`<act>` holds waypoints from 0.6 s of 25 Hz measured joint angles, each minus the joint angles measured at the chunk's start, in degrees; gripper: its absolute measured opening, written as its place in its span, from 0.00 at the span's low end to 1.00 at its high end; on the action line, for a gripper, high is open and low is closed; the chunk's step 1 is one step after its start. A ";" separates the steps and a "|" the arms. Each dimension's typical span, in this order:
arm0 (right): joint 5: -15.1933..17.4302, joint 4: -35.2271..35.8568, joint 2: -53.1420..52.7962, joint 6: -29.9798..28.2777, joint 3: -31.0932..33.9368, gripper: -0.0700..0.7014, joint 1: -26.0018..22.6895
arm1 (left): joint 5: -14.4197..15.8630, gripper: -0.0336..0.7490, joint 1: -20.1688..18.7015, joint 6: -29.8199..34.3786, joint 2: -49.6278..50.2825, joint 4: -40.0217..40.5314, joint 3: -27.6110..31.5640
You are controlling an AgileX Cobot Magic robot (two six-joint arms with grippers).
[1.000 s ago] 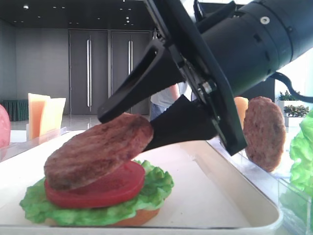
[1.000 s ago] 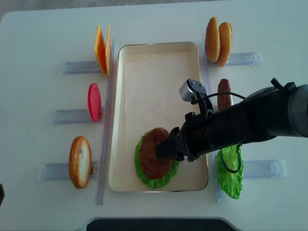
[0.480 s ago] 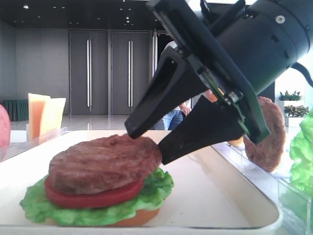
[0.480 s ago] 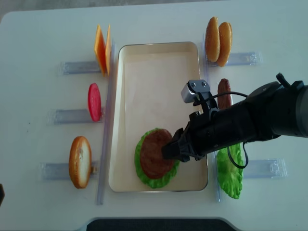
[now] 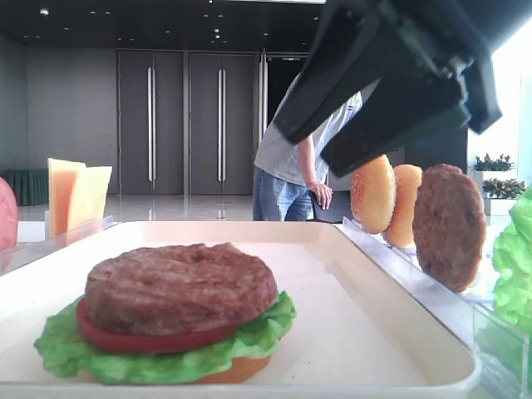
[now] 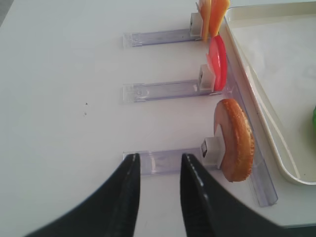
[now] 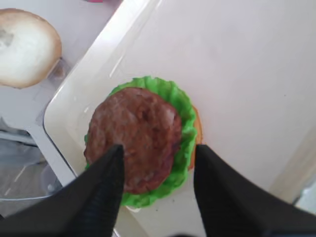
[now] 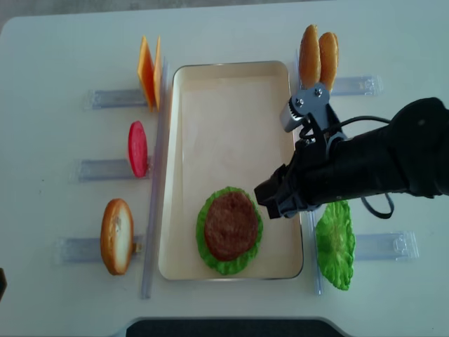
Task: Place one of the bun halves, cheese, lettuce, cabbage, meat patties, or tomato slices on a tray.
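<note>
Now the tray (image 8: 231,105) holds one stack: meat patty (image 8: 229,225) on tomato slice (image 5: 162,337), lettuce (image 8: 223,263) and bun. Right fingers (image 7: 155,175) hover spread and empty above it; left fingers (image 6: 157,190) are parted, empty.

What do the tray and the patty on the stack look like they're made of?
Tray: probably plastic, cream, smooth with a soft sheen and moulded rounded rim. Meat patty: matte brown with rough grill ridges and a very even disc shape, likely a moulded replica, though that's uncertain.
</note>
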 joint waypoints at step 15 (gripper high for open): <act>29.90 -79.35 -41.04 61.65 -5.36 0.51 -31.69 | 0.00 0.32 0.00 0.00 0.00 0.00 0.00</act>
